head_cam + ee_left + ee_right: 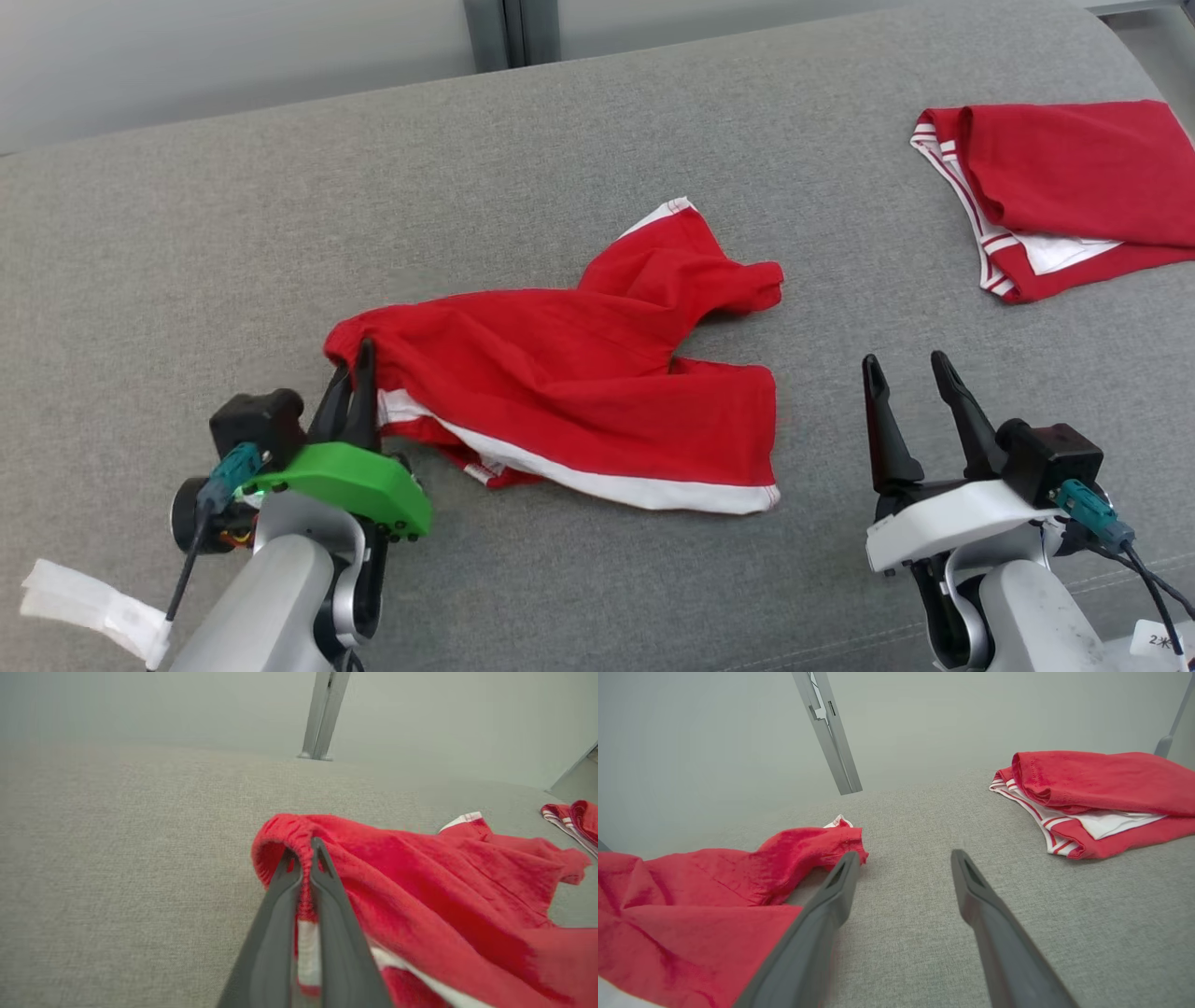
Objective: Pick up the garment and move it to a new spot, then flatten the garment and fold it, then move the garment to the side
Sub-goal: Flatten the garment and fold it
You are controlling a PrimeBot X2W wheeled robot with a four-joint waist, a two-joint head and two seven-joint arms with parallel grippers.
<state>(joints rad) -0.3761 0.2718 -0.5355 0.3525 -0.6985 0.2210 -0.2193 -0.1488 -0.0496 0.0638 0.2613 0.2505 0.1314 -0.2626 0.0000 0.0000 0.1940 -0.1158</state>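
Note:
A crumpled red garment (579, 373) with white trim lies in the middle of the grey cushion (280, 233). My left gripper (358, 359) is shut on the gathered left edge of the garment (420, 877); in the left wrist view the left gripper (303, 847) pinches red cloth between its two dark fingers. To the right of the garment my right gripper (908, 371) stands open above bare cushion, apart from the cloth. In the right wrist view the right gripper (903, 858) has nothing between its fingers, and the garment (705, 891) lies to its left.
A second red garment (1064, 191) with white stripes lies folded at the far right of the cushion; it appears as the folded garment (1092, 793) in the right wrist view. A white cloth scrap (89, 607) sits at the lower left. A pale wall with a metal post (509, 33) stands behind.

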